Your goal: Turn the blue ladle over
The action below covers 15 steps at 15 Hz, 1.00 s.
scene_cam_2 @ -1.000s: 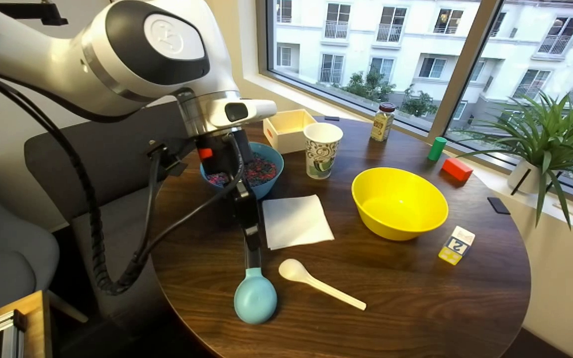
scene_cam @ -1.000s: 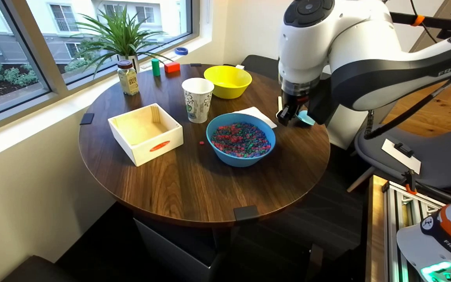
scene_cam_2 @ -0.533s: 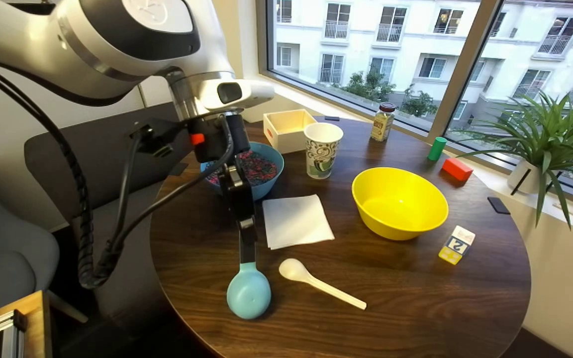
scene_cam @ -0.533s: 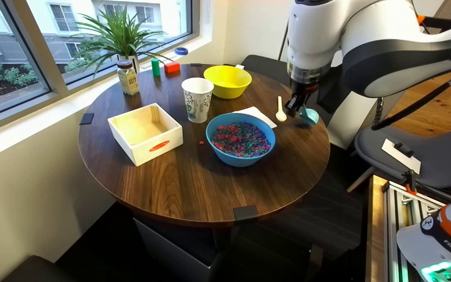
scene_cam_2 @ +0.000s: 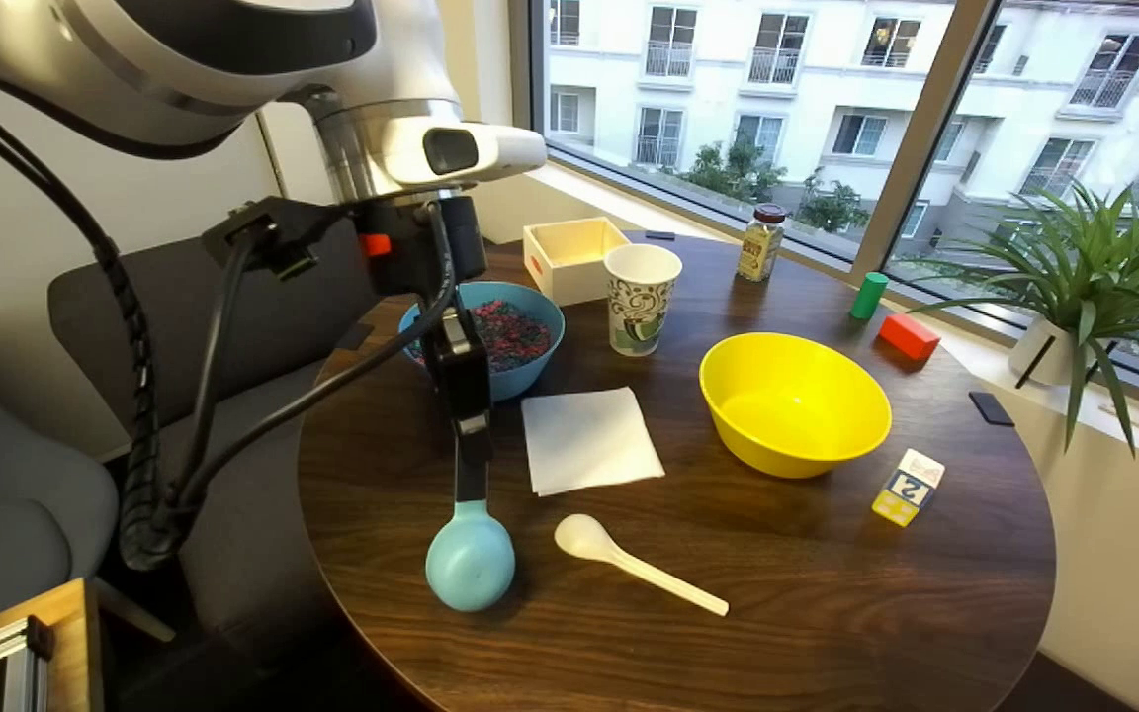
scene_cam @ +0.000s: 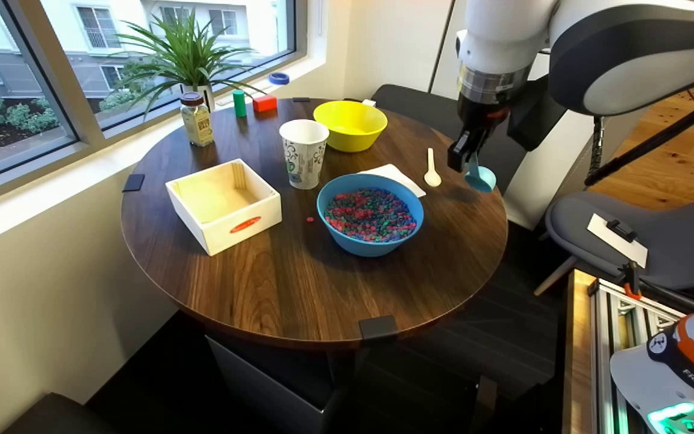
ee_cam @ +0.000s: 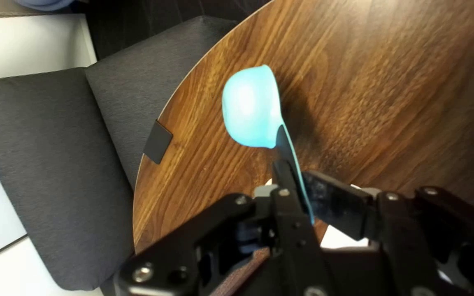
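Observation:
The blue ladle [scene_cam: 481,179] hangs in my gripper above the right side of the round table; its shadow falls on the wood. My gripper [scene_cam: 459,159] is shut on its handle in both exterior views [scene_cam_2: 473,445]. In an exterior view the ladle's cup [scene_cam_2: 471,557] shows its rounded outside. In the wrist view the cup [ee_cam: 248,107] is seen side-on, bulging left, with its rim to the right and its inside hidden. The thin handle runs down between the fingertips [ee_cam: 298,179].
A white spoon [scene_cam_2: 584,537] lies beside the ladle, near a white napkin [scene_cam_2: 589,440]. A blue bowl [scene_cam: 371,248] of colourful pieces, a paper cup [scene_cam: 305,157], a yellow bowl [scene_cam: 353,141], a wooden box [scene_cam: 244,223] and a letter block [scene_cam_2: 908,487] stand on the table [scene_cam: 299,301].
My gripper has risen and carried the ladle up, towards the right in one exterior view and towards the left in another. The white spoon's head is no longer hidden behind the gripper.

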Tool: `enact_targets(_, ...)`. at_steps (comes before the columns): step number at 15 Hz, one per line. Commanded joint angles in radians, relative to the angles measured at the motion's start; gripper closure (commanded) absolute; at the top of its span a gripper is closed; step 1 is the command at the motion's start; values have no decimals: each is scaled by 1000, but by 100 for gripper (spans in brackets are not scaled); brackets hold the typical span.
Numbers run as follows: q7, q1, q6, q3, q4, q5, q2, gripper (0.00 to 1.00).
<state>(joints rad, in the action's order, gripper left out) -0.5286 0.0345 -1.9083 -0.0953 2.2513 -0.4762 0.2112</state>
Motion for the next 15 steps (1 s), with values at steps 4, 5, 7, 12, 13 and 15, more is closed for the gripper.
enact_targets(4,182,-18,-54,65,27,239,124,97)
enact_targets(5,202,-22,-66,75,30,270,139,97)
enact_targets(7,245,-28,-91,96,43,335,163,97)
enact_targets(12,336,-49,-170,157,101,514,187,97)
enact_targets(13,344,-55,-183,165,112,536,188,97)
enact_targets(15,377,-59,-210,180,137,586,190,97)
